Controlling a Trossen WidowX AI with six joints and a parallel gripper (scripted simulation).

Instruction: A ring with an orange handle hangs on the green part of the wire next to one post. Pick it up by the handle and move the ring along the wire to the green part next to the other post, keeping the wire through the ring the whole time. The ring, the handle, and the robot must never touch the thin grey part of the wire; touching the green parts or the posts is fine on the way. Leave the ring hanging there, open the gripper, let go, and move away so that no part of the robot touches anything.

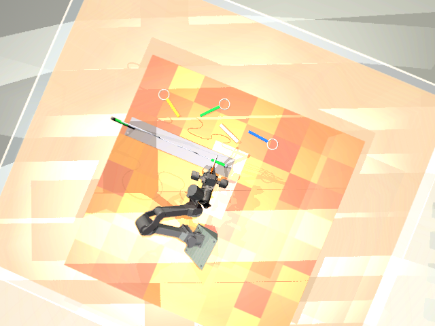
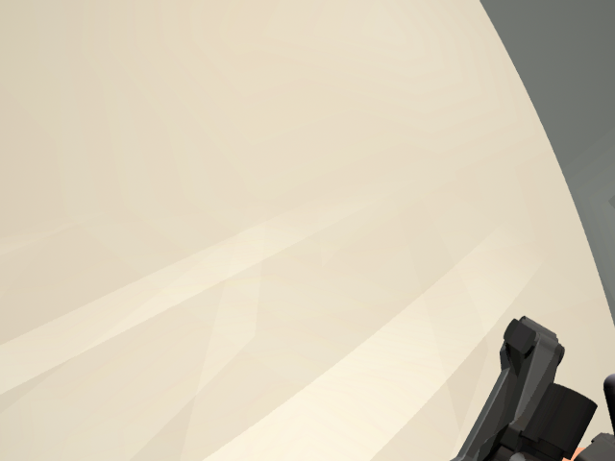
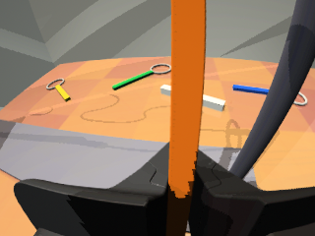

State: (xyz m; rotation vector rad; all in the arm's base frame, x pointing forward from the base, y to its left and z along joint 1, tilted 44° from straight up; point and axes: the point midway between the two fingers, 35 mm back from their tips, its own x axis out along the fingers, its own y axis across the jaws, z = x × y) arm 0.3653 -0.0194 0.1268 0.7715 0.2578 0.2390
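Note:
My gripper (image 1: 212, 172) (image 3: 177, 147) is shut on the orange handle (image 1: 212, 169) (image 3: 187, 84), which rises between the fingers in the wrist view. The ring (image 1: 216, 157) shows nearly edge-on in the top view, across the near green part (image 1: 220, 163) of the wire, towards its grey side. Whether the wire passes through the ring is too small to tell. The near post (image 1: 226, 166) (image 3: 283, 88) stands to the right of the handle. The thin grey wire (image 1: 175, 145) runs to the other green part (image 1: 121, 122) by the far post (image 1: 112, 118) at the left.
The posts' pale base (image 1: 145, 137) (image 3: 123, 159) lies below the wire. Beyond it lie a yellow stick (image 1: 172, 107) (image 3: 62, 92), a green stick (image 1: 209, 111) (image 3: 133, 80) and a blue stick (image 1: 257, 136) (image 3: 251, 89), each with a ring, and a white bar (image 1: 228, 133) (image 3: 214, 102).

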